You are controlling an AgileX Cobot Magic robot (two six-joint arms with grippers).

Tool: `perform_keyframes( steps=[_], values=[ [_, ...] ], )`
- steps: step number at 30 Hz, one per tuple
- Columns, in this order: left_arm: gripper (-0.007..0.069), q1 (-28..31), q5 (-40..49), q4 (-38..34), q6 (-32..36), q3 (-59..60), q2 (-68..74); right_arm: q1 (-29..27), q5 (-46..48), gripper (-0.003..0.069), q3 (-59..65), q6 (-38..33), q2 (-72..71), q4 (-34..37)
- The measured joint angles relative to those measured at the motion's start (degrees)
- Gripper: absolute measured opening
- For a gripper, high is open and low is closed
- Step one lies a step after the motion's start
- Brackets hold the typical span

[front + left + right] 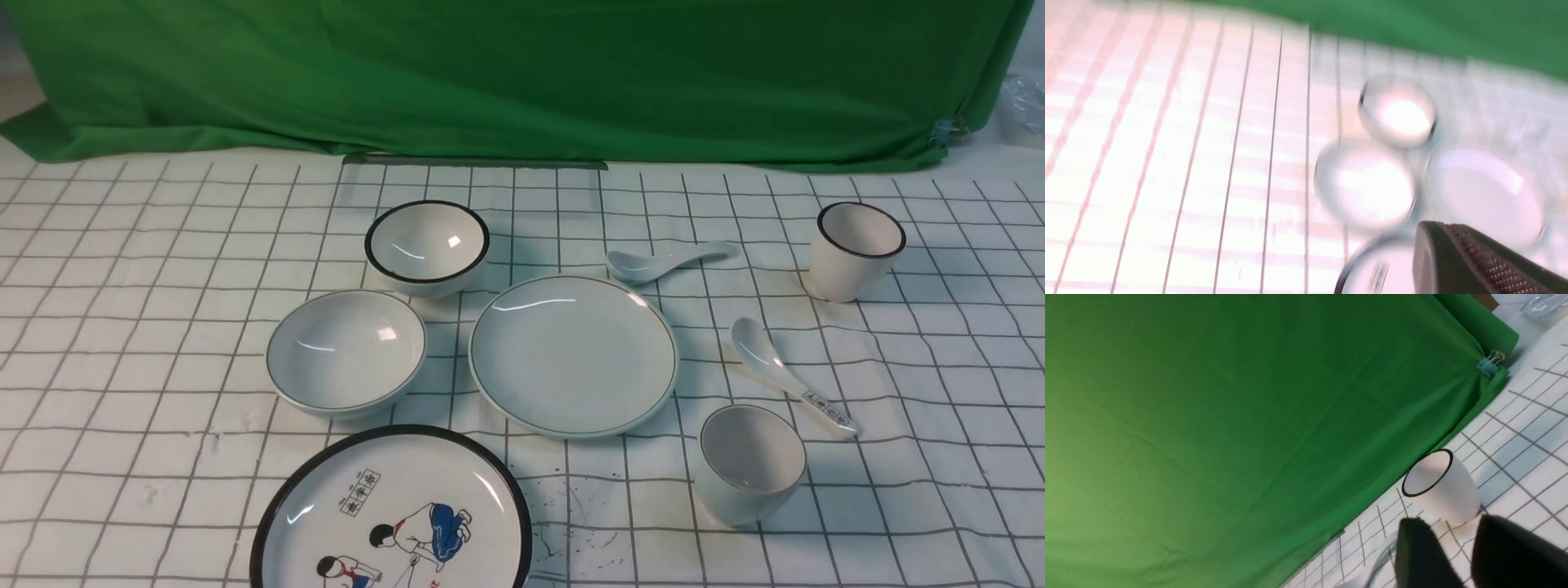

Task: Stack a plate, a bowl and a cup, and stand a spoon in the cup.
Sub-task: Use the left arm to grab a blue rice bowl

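Note:
The plate [571, 355] with a thin green rim line lies at the table's middle. Left of it, close but apart, sits the wide shallow bowl [346, 351]. The small pale cup [751, 461] stands upright in front of the plate to its right. The plain white spoon [665, 261] lies behind the plate. Neither arm shows in the front view. The blurred left wrist view has my left gripper [1433, 230] shut and empty, above the bowl [1365, 185] and plate [1486, 194]. My right gripper [1451, 526] is open with only tablecloth between its fingers.
A black-rimmed bowl [427, 245] stands behind the wide bowl. A black-rimmed cup [857, 249] is at the far right, just beyond the right gripper [1443, 490]. A spoon with a printed handle [788, 376] lies right of the plate. A cartoon plate [392, 514] sits at the front edge. Green cloth [522, 73] hangs behind.

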Motion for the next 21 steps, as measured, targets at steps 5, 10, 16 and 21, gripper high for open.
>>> perform_keyframes(
  steps=[5, 10, 16, 21],
  values=[
    [0.0020, 0.0, -1.3, -1.9, 4.7, -1.0, 18.5, 1.4, 6.9, 0.0169, -3.5, 1.3, 0.1, -0.1],
    [0.0020, -0.9, -5.5, -2.6, 8.7, -3.2, 30.0, 7.8, 27.0, 0.0050, -17.8, -13.3, 3.8, -0.1],
    [0.0022, -6.4, -8.1, 0.4, 9.9, -11.7, 44.4, 18.3, 57.0, 0.0034, -40.9, -25.7, 25.3, -5.3],
    [0.0069, -8.2, -10.1, 4.6, 9.4, -14.9, 51.8, 22.7, 64.7, 0.0034, -46.6, -31.7, 36.4, -5.1]
  ],
)
